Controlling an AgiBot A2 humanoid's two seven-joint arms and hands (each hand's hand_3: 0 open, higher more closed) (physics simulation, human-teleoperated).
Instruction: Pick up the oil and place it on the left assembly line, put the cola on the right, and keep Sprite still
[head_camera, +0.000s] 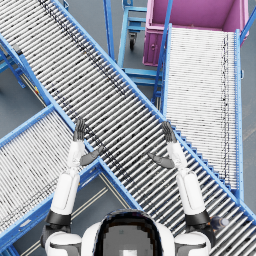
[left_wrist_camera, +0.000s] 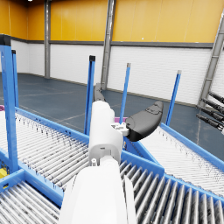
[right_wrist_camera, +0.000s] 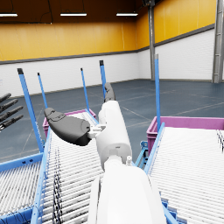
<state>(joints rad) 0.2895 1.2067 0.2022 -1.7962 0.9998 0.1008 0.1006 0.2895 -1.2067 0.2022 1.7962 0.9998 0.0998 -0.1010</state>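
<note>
No oil, cola or Sprite shows plainly on any line. The only candidate is a small dark object (head_camera: 218, 221) with a pale end, lying on the middle conveyor (head_camera: 125, 115) just beside the right elbow, too small and half-hidden to name. A full bottle would likely be heavy, stiff and slick, best taken round its mid-body rather than the cap. The left hand (head_camera: 81, 142) and right hand (head_camera: 170, 145) hover over that conveyor, fingers spread wide, holding nothing. The left line and pink bin (head_camera: 200, 12) are cut off at the picture's edges.
</note>
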